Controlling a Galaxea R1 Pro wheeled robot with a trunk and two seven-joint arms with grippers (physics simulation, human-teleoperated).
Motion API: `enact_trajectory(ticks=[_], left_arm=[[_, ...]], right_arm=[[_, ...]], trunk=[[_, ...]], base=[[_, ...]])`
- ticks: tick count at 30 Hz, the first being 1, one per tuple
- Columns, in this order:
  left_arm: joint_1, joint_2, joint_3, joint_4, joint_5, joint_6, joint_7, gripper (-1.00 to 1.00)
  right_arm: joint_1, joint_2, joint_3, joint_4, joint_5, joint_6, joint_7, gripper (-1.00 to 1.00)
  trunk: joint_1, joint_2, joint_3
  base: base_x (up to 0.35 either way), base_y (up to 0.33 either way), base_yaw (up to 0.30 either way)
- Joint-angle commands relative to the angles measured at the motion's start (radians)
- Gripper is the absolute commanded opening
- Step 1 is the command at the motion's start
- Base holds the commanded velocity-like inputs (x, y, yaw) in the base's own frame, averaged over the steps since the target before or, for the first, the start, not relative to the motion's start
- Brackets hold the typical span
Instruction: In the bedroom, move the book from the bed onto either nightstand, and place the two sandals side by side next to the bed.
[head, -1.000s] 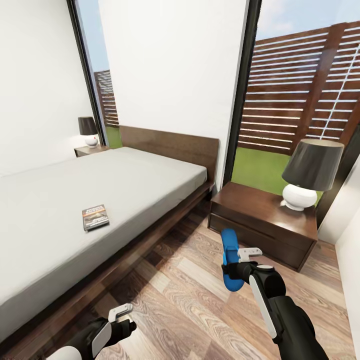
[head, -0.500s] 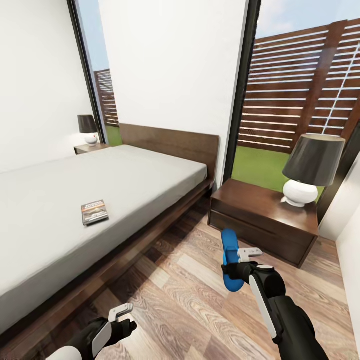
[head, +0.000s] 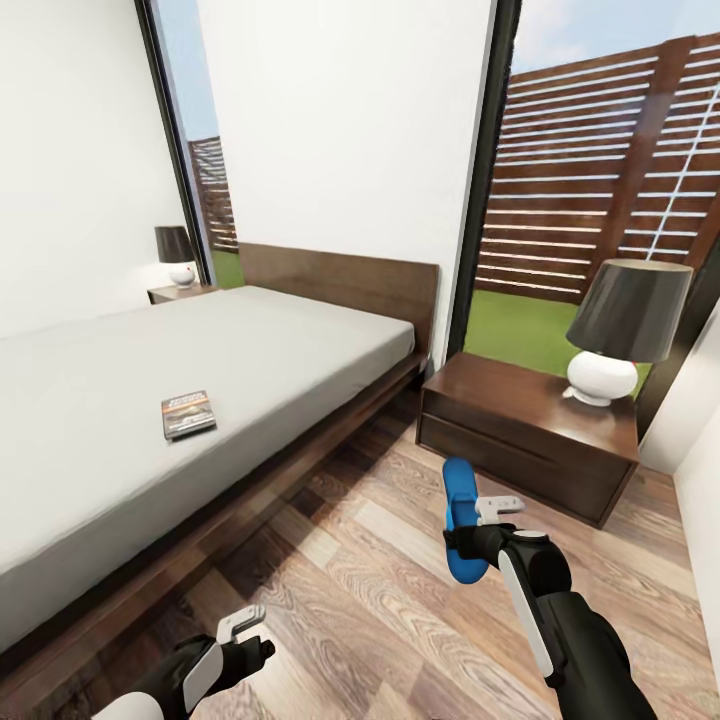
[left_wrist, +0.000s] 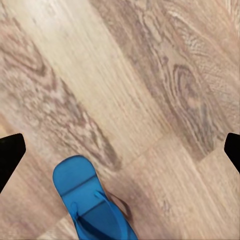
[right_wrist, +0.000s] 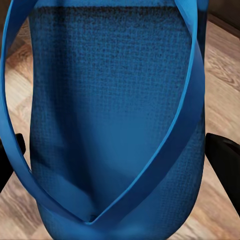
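Note:
The book (head: 188, 414) lies flat on the grey mattress of the bed (head: 250, 350), near its floor-side edge. One nightstand (head: 530, 430) stands to the right of the headboard, another (head: 178, 293) at the bed's far side. My right gripper (head: 462, 545) is shut on a blue sandal (head: 459, 510), held above the floor in front of the near nightstand; this sandal (right_wrist: 115, 115) sits between the fingers (right_wrist: 225, 162). My left gripper (head: 250, 640) hangs open low over the floor. A second blue sandal (left_wrist: 92, 207) lies on the planks below it.
A dark-shaded lamp (head: 620, 330) with a white base stands on the near nightstand; a smaller lamp (head: 176, 255) stands on the far one. Wood-plank floor (head: 380, 600) runs between bed and nightstand. Tall windows flank a white wall behind the headboard.
The whole picture has shifted slightly, so the camera moved a little. Both arms hold the same pose, and the right gripper still holds the sandal.

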Motion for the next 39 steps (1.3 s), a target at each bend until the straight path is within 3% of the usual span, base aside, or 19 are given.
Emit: enact_trajectory(ticks=[1,16,21,23,39], left_arm=[[0.000,0.000,0.001,-0.002,0.003,0.006,-0.001,1.00],[0.000,0.003,0.001,0.000,0.026,0.009,-0.003,1.00],[0.001,0.007,-0.002,0.000,0.108,0.010,-0.020,1.00],[0.002,0.007,-0.003,0.000,0.120,0.011,-0.023,1.00],[0.002,0.010,-0.002,0.000,0.143,0.012,-0.037,1.00]], right_arm=[[-0.001,0.000,0.000,-0.001,0.000,0.005,-0.001,-1.00],[-0.001,0.000,0.000,0.000,-0.001,0.004,-0.001,-1.00],[-0.001,0.000,0.000,0.001,-0.001,0.004,-0.001,-1.00],[-0.001,0.000,-0.001,0.002,-0.002,0.004,-0.001,-1.00],[-0.001,0.000,0.001,0.006,-0.002,0.004,-0.001,-1.00]], trunk=[[0.004,-0.008,-0.004],[0.014,-0.018,-0.061],[0.016,-0.019,-0.081],[0.017,-0.020,-0.088],[0.024,-0.023,-0.150]], base=[[0.000,0.000,0.000],[0.000,0.000,0.000],[0.000,0.000,0.000],[0.000,0.000,0.000],[0.000,0.000,0.000]])
